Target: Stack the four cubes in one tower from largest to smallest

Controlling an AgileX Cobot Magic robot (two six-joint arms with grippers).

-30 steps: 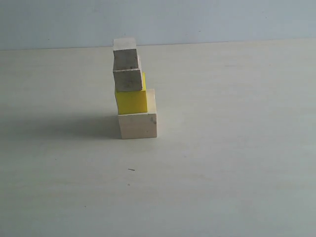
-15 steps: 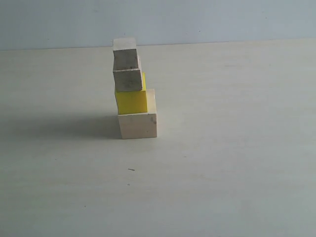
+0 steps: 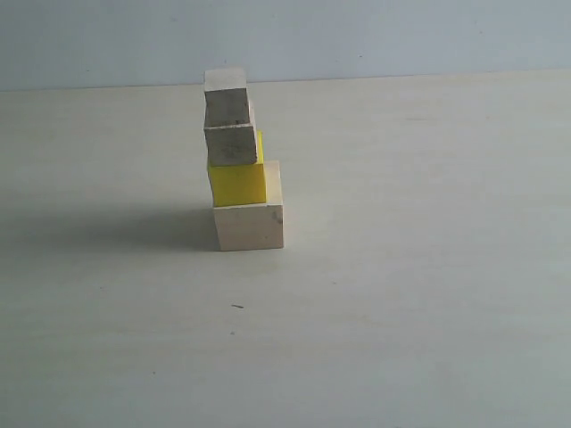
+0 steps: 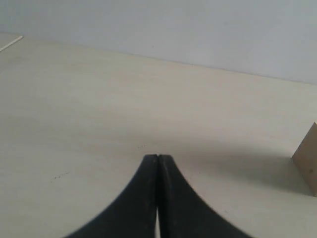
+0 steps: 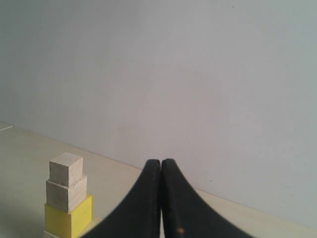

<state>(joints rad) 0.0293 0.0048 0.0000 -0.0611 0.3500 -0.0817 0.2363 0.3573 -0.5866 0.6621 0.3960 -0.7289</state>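
Tower [image 3: 236, 160], one, standing on the pale counter [image 3: 401, 285]: large wood cube [image 3: 249, 226] at the base, then yellow cube [image 3: 237, 183], medium wood cube [image 3: 231, 145], small wood cube [image 3: 226, 96] on top. Each upper cube is set toward one edge of the cube below, leaving a bare ledge on the other side. Bare counter lies open all round, back to the wall [image 3: 375, 36]. Left hand [image 4: 157, 157]: tips pressed together, holding nothing, low over the counter; ahead and aside, only a corner of the large wood cube, cut off at the frame. Right hand [image 5: 161, 161]: tips together, empty; tower ahead, well apart, its base cut off.
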